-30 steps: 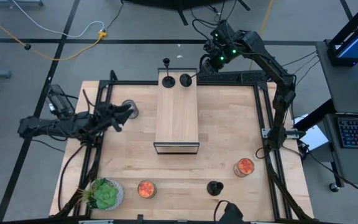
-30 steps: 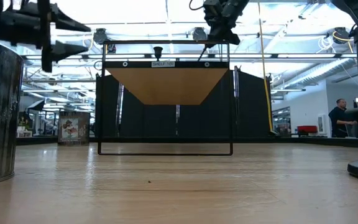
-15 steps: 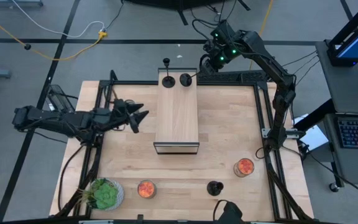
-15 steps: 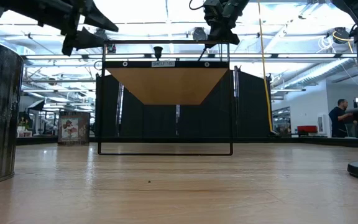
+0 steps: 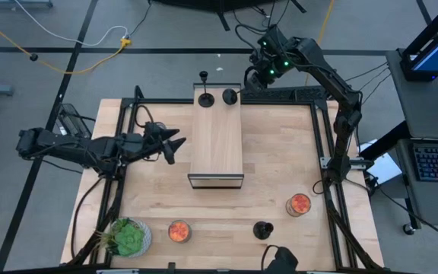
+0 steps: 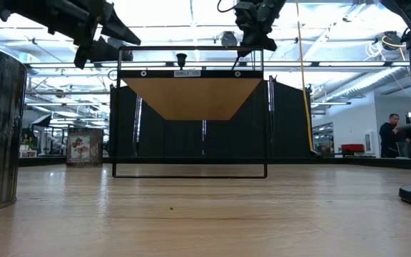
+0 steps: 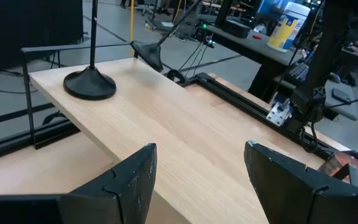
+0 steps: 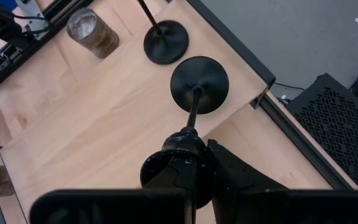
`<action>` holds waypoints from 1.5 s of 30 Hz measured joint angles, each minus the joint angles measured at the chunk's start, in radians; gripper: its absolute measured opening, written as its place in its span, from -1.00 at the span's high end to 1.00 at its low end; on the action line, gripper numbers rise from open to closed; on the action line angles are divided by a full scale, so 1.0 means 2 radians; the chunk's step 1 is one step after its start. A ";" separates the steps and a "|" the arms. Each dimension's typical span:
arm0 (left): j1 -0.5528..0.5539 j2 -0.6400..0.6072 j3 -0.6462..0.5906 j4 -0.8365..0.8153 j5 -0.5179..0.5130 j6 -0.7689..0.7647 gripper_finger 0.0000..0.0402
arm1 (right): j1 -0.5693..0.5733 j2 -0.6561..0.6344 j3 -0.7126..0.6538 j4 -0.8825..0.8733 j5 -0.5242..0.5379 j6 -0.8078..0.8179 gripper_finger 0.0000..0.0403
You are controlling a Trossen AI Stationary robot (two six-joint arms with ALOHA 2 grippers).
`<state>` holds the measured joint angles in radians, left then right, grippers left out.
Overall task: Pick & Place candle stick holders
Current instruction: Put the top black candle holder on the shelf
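From above, the right gripper (image 5: pixel 243 81) is shut on the top of a candle holder (image 5: pixel 230 97) whose round base sits at the far edge of the shelf (image 5: pixel 217 144), near its right corner, just beside a second holder (image 5: pixel 205 99) already standing there. A squat holder (image 5: pixel 262 229) waits near the table's (image 5: pixel 280 167) front edge. The left gripper (image 5: pixel 172 142) hovers, jaws partly open and empty, beside the shelf's left edge.

At table height, the right gripper (image 6: pixel 252 32) hangs over the shelf's far right end.

The left wrist camera shows its own fingers (image 7: pixel 132 180) apart, nothing between them, facing the shelf top.

The right wrist camera looks straight down the held holder's (image 8: pixel 199 85) stem: long axis clearly tilted, base down, cup up in the fingers.

The step looks like setting down. Next calls for the base flat, then release and a straight lift clear of its neighbour.
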<state>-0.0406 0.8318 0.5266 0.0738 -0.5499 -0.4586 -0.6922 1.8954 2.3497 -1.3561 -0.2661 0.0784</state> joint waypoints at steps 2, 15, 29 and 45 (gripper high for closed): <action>0.000 0.000 0.000 -0.001 0.000 0.002 -0.25 | 0.000 0.001 0.000 -0.007 0.000 -0.004 0.94; 0.000 0.000 0.000 -0.021 0.000 0.019 -0.25 | 0.000 0.002 0.000 -0.007 0.000 -0.006 0.89; 0.000 0.000 -0.001 -0.022 0.000 0.017 -0.25 | 0.003 0.014 0.000 0.006 -0.016 -0.007 0.90; 0.003 0.000 -0.001 -0.022 0.000 0.018 -0.25 | 0.010 0.025 0.000 0.008 -0.012 -0.015 0.90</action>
<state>-0.0347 0.8314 0.5255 0.0288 -0.5503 -0.4229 -0.6722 1.9457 2.3501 -1.3403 -0.2897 0.0490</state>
